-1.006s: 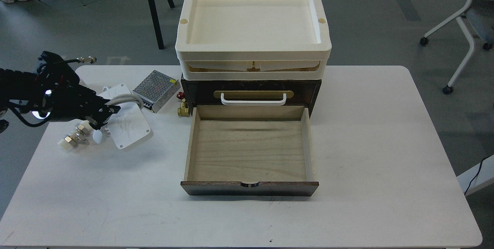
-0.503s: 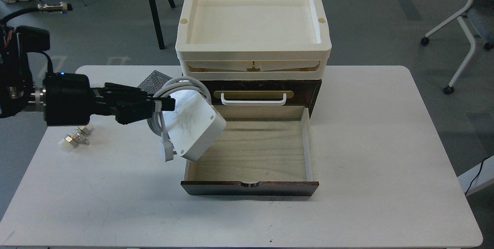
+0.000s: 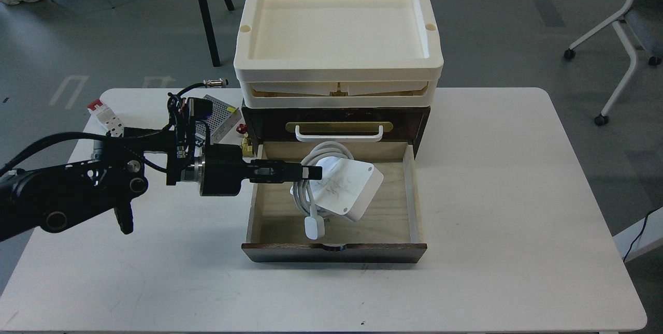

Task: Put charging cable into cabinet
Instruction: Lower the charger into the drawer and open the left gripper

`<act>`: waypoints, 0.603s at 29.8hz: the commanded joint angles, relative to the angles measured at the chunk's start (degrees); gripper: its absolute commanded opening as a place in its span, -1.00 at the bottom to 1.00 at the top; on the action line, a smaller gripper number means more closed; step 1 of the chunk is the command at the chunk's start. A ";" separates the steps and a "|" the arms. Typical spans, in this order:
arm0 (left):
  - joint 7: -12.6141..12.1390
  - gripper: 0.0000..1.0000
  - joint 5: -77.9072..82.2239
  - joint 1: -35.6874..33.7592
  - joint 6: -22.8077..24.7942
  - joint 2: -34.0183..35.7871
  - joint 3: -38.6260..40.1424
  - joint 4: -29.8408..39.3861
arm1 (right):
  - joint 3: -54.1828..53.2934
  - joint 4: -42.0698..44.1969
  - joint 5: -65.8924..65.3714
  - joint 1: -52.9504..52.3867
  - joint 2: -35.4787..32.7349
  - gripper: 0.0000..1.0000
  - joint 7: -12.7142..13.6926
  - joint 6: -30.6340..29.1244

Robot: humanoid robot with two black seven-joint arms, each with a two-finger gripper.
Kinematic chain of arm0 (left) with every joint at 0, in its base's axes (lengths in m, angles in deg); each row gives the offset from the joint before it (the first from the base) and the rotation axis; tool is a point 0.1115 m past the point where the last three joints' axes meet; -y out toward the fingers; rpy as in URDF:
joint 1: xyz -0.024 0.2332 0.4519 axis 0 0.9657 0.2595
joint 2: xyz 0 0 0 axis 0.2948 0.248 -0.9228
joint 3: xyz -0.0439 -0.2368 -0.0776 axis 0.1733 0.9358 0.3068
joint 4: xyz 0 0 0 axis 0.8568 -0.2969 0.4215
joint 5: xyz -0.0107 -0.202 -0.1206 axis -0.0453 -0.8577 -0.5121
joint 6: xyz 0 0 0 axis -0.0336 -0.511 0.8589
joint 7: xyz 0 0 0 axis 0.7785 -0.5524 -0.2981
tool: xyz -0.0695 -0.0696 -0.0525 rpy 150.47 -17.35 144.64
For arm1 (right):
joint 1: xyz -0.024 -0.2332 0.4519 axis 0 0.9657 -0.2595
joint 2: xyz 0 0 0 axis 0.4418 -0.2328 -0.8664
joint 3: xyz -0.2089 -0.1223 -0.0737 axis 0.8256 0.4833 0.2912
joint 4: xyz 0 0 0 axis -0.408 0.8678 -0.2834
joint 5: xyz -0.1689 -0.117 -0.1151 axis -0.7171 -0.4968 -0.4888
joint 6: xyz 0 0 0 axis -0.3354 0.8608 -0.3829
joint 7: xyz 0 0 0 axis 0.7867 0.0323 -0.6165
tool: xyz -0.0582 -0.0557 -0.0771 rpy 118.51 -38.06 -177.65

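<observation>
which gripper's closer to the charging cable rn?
Left. The left gripper has its fingers at the charging cable over the open drawer; the right gripper is not in view.

Legible text, labels, brands, numbers: none. Dark scribble marks on the white plate of the charging cable point(image 3: 346, 189), just beyond the left hand point(image 3: 311, 172): not readable.

White charging cable point(image 3: 339, 186) over cabinet point(image 3: 335, 124) drawer.

Grey floor point(image 3: 492, 23), white table point(image 3: 518, 194), wheeled office chair point(image 3: 629, 18) at right.
</observation>
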 commanded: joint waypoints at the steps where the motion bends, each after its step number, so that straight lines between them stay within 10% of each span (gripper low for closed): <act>1: 0.01 -1.00 0.48 0.29 -0.92 -4.23 -1.19 -7.21 | -0.08 0.08 0.00 0.01 -0.09 0.99 0.00 0.00; 9: 0.01 -0.81 0.48 0.29 -2.59 -6.08 -1.81 -8.46 | -0.08 1.05 0.09 0.10 -0.17 0.99 0.00 0.00; 14: 0.01 -0.10 0.13 0.37 -2.50 -6.00 -1.72 -8.46 | -0.17 1.05 0.09 0.10 -0.17 0.99 0.00 0.00; 16: 0.01 0.59 -0.22 0.29 -2.68 -6.17 -1.72 -8.46 | -0.17 0.96 0.09 0.10 -0.17 0.99 0.00 0.00; 18: 0.01 0.72 -0.40 0.20 -2.50 -6.17 -1.64 -8.46 | -0.17 0.78 0.09 0.10 -0.17 0.99 0.00 0.00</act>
